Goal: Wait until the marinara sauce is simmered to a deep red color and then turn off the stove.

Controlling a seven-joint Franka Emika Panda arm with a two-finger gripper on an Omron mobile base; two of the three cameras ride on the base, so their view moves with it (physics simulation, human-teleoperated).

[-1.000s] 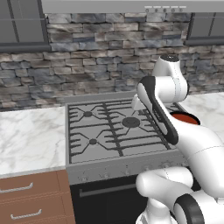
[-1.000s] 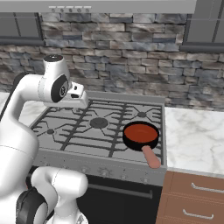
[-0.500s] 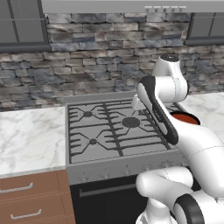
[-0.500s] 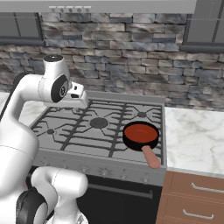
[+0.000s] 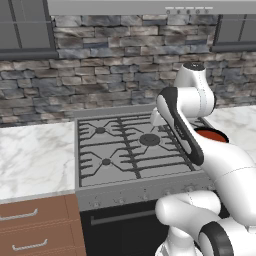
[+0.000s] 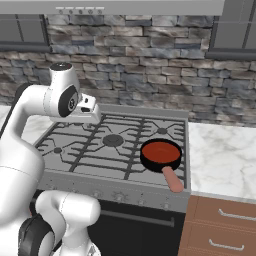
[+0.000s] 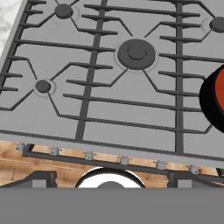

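Observation:
The stove [image 6: 95, 155] is a wide grey gas range with dark grates and a row of small knobs [image 6: 131, 198] along its front. On its front right burner sits a small black skillet [image 6: 146, 161] holding the marinara sauce [image 6: 160, 151], a smooth red disc, with the handle [image 6: 173, 180] pointing toward me. My gripper [image 6: 95, 119] hovers above the stove's front middle, well apart from the pan. In the hand view its fingertips [image 7: 40, 178] stand wide apart, open and empty, above the knobs [image 7: 124, 161], and the sauce [image 7: 220, 94] shows at the right edge. My arm partly hides the sauce [image 5: 211, 135] in the left base view.
Marble counters flank the stove on the left [image 5: 32, 160] and the right [image 6: 225, 157], with wooden drawers [image 6: 220, 230] beneath. A stone backsplash [image 6: 150, 75] runs behind, and a hood [image 6: 135, 7] with grey cabinets [image 6: 235, 30] hangs above.

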